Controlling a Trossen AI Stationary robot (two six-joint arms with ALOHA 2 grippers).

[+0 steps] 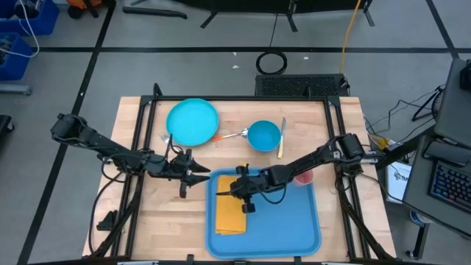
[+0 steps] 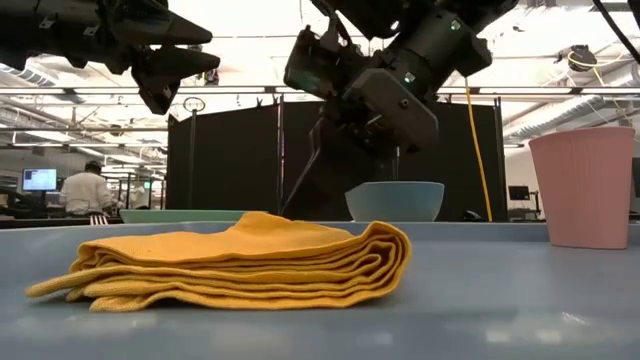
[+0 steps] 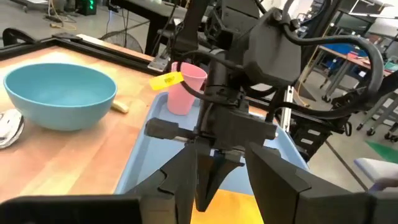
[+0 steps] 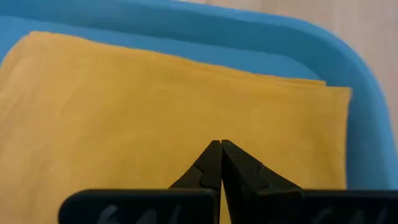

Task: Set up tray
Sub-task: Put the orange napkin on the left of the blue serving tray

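The blue tray (image 1: 294, 221) lies flat at the table's near edge. A folded yellow cloth (image 1: 230, 213) lies flat on its left half, several layers thick in the low view (image 2: 250, 260). A pink cup (image 1: 304, 177) stands upright in the tray's far right corner. My right gripper (image 1: 239, 193) is shut at the cloth's far end (image 4: 124, 112), touching it, its tips (image 4: 221, 146) pointing down. My left gripper (image 1: 197, 175) is open, raised just left of the tray's far left corner, pointing toward the right gripper (image 3: 227, 186).
Beyond the tray, on the wooden table, are a round turquoise plate (image 1: 193, 121), a blue bowl (image 1: 263, 135), a spoon (image 1: 232, 136) between them and a yellow-handled knife (image 1: 282, 138). The tray's right half shows bare blue. A person stands far off in the room (image 2: 85, 190).
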